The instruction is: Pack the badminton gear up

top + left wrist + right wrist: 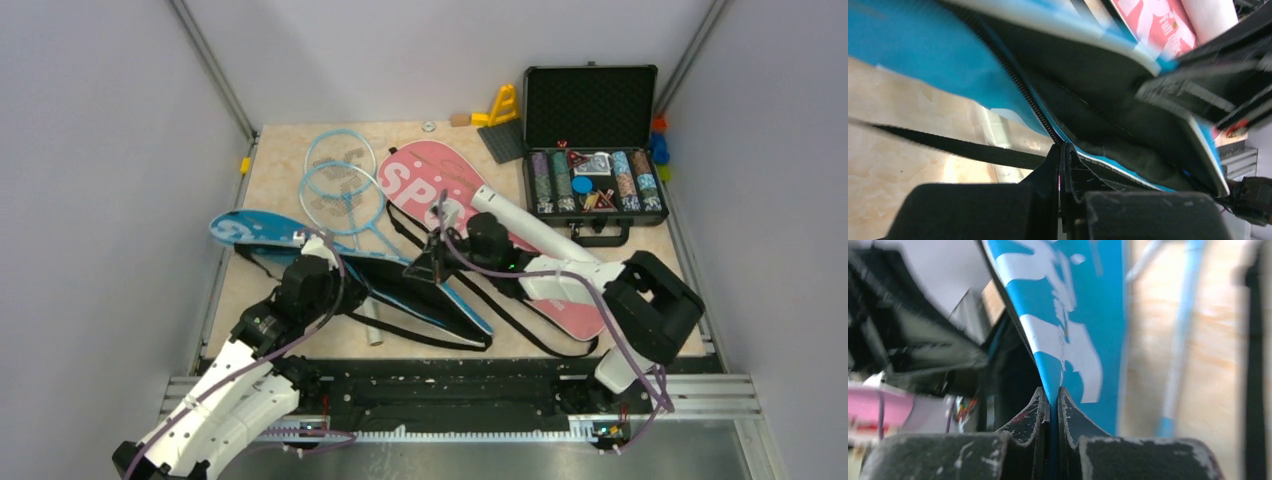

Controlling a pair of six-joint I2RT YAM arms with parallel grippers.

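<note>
Blue cover [243,228]: racket-shaped, with white lettering on the head end. It is held up left of centre above the table [280,170], head toward the left wall. The zip is undone, and black teeth run along the blue edge. The upper lip is raised off the lower, showing black lining.

Right gripper [1050,402]: fingertips pressed together on the raised blue lip, with fabric sandwiched between them.

Left gripper [1061,150]: fingertips pressed together at the lower zip edge. The view is blurred, but it seems to pinch that edge.

A black strap [420,335] trails from the cover across the near tabletop.

Two light-blue rackets [345,185] lie just behind, their shafts running under the cover. The pink cover [420,175] is to their right, with the white tube [520,225] lying on it. The open poker chip case [592,140] is at far right and the yellow toy [503,105] is by the back wall.
</note>
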